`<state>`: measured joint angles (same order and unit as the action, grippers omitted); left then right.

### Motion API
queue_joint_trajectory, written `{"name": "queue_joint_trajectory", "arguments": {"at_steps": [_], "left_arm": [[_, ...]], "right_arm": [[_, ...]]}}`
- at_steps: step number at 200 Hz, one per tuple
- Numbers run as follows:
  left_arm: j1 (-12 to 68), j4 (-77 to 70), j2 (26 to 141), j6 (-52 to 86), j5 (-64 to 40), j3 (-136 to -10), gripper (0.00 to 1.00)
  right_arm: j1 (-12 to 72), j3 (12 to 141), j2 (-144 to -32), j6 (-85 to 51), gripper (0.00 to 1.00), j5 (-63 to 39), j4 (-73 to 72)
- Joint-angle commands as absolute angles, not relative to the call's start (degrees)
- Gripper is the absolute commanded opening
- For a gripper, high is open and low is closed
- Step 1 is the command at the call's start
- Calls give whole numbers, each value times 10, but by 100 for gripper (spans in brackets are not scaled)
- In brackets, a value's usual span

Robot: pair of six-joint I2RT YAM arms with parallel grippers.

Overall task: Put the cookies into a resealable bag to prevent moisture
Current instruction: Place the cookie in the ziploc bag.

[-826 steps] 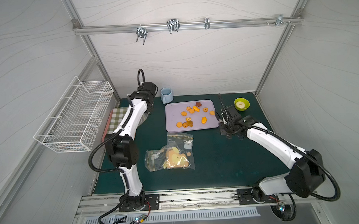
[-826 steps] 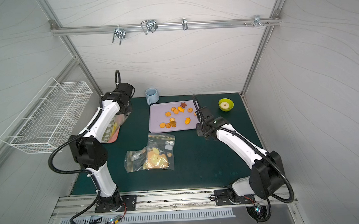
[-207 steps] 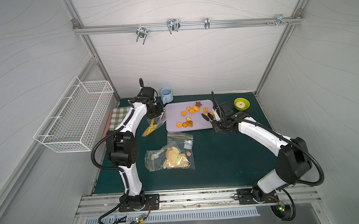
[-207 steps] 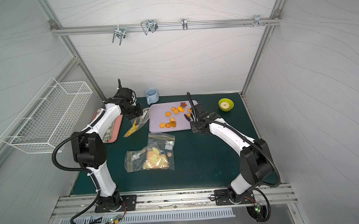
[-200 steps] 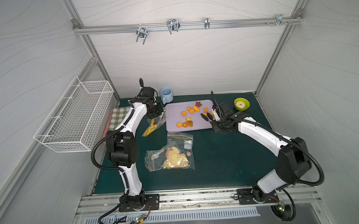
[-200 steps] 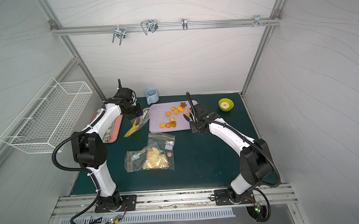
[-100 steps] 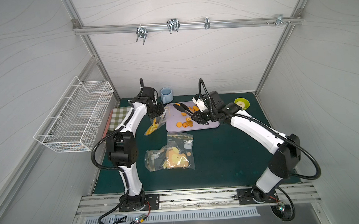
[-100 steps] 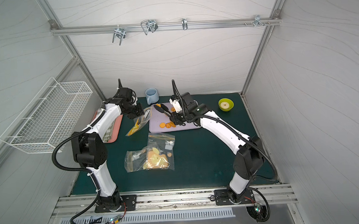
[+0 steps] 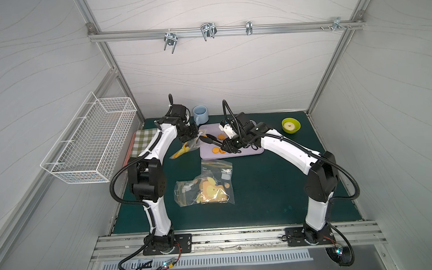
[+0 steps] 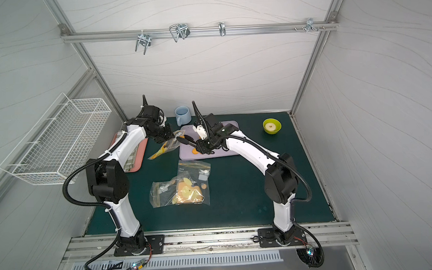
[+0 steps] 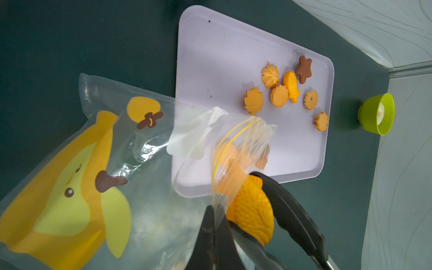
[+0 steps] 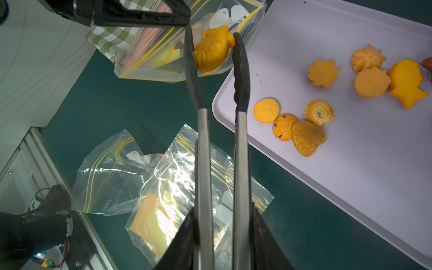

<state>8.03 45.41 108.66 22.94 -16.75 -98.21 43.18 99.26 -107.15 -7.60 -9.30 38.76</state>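
Now | left hand pinching bag | right hand clamped on tongs holding fish cookie

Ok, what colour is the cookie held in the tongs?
Orange-golden; the fish-shaped cookie shows best in the right wrist view.

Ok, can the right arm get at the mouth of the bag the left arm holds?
Probably yes: its tongs, gripping a fish cookie, sit at the open mouth of the bag, which the left pincer holds; nothing lies between.
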Motion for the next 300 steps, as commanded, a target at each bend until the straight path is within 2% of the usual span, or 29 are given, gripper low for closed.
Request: {"name": "queue_joint_trajectory", "arguments": {"at_steps": [1,51,94,131,169,191,300], "left_arm": [[83,439,1075,227,-176,-983,0],[83,438,1076,227,-178,-983,0],[83,438,1075,227,-181,-983,0],[83,439,1076,228,-178,-983,0],[78,434,1072,239,-189,-978,0],[72,423,1069,250,-206,-971,0],[72,404,1052,255,-215,-959,0]], "right_arm": [[437,1012,-1074,-52,36,-81,398],[438,1019,-1075,-57,45,-93,395],[438,1017,-1072,-62,48,-101,391],[438,983,-1033,-73,46,-77,357],[420,900,-952,-101,44,10,334],[405,864,-931,-103,42,2,355],[442,881,-1035,-167,37,-59,373]]}}
